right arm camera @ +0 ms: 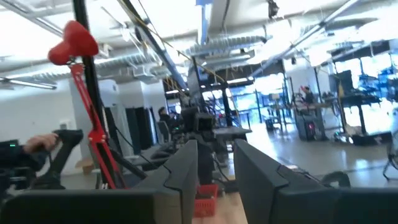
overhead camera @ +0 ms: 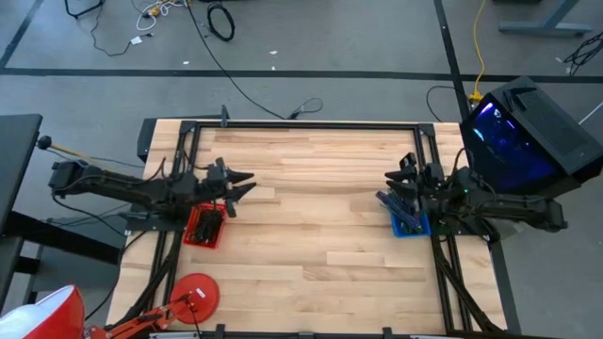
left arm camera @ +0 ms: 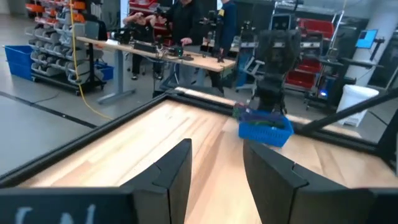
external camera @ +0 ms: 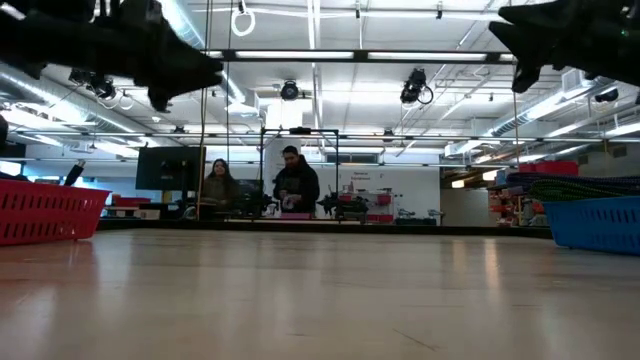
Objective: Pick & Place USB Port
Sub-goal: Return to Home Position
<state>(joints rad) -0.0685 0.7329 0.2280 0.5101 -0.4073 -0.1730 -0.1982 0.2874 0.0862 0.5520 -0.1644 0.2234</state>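
My left gripper (overhead camera: 247,183) (left arm camera: 216,146) hovers open above the table's left side, just past the red bin (overhead camera: 204,226) (external camera: 45,212), fingers level and aimed at the right edge. My right gripper (overhead camera: 392,179) (right arm camera: 216,149) hovers open at the right side above the blue bin (overhead camera: 410,224) (left arm camera: 266,129), pointing toward the left edge and slightly up. Nothing sits between either pair of fingers. Both bins rest flat on the wooden top and hold small dark items. I cannot single out the USB port among them.
A dark metal frame (overhead camera: 301,125) runs along the table's edges. A red round-based stand (overhead camera: 196,294) sits at the near left corner. A dark box with a blue glow (overhead camera: 523,132) stands off the right edge. Two people (external camera: 290,185) work beyond the far side. Bare wood (overhead camera: 311,217) lies between the bins.
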